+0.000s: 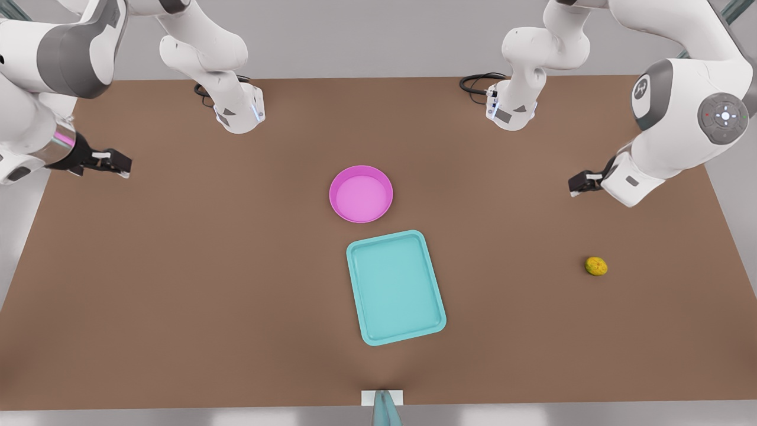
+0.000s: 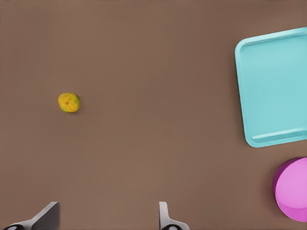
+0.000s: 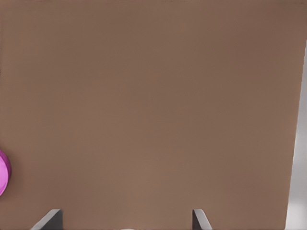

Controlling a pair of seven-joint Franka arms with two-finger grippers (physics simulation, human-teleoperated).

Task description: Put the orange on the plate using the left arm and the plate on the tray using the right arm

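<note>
Lying nearest the front camera: tray (image 1: 395, 287), plate (image 1: 361, 193) just behind it, apart. Sitting alone toward the front view's right: orange (image 1: 596, 266), left gripper (image 1: 578, 184) hovering above, fingers (image 2: 165, 218) spread, empty. Waiting at the front view's left: right gripper (image 1: 115, 163), fingers (image 3: 199, 219) apart
</note>
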